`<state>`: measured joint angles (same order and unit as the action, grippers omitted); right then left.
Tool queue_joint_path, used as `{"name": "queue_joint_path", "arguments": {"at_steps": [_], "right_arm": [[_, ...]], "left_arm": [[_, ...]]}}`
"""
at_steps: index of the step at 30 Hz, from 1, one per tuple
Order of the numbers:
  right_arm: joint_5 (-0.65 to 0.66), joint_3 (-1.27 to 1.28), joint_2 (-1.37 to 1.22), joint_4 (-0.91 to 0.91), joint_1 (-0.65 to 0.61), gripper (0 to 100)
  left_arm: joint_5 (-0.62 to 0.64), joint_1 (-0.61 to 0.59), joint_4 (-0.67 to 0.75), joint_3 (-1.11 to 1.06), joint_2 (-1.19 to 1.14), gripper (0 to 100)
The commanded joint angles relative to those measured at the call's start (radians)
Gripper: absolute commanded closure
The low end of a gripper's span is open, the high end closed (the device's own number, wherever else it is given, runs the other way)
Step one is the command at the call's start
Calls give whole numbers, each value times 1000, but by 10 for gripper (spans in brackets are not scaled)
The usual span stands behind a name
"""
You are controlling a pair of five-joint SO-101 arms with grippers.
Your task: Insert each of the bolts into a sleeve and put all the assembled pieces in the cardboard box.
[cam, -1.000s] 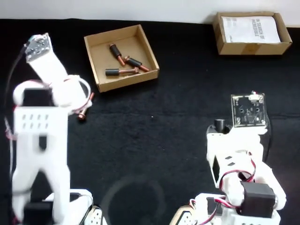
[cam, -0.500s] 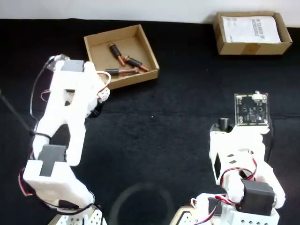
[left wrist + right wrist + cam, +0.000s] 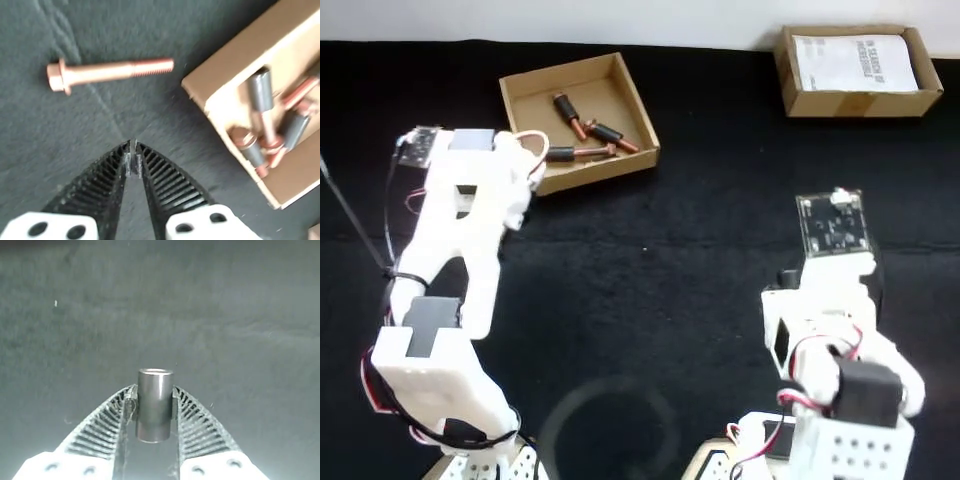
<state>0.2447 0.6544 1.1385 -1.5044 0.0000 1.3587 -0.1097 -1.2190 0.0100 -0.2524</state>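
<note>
By the cardboard box [image 3: 534,112], left gripper [image 3: 131,150] has swung toward the bolt [image 3: 107,72].

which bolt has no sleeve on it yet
The bare bolt lying on the mat outside the cardboard box; the four inside it wear dark sleeves.

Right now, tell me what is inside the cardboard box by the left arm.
Four bolts, each in a dark sleeve, lie inside the cardboard box. The left arm overlaps its near corner, hiding that bit.
</note>
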Motion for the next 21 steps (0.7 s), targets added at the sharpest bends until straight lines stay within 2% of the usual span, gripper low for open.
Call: {"name": "queue_joint_path", "arguments": {"at_steps": [1,5,8,14,21], "right_arm": [[8,-74,-70,-19,10,991],[8,-182,-196,-36,10,991],[3,-286,-318,-79,10,991],[-40,-496,-496,-120,4,991],[-54,-662,-613,-179,-18,991]], "left_arm": [[9,-38,38,44,2,941],[-11,-36,72,48,2,797],[-9,-13,103,15,-4,729],[18,-28,258,-27,-128,727],[23,-38,278,41,-226,727]]}}
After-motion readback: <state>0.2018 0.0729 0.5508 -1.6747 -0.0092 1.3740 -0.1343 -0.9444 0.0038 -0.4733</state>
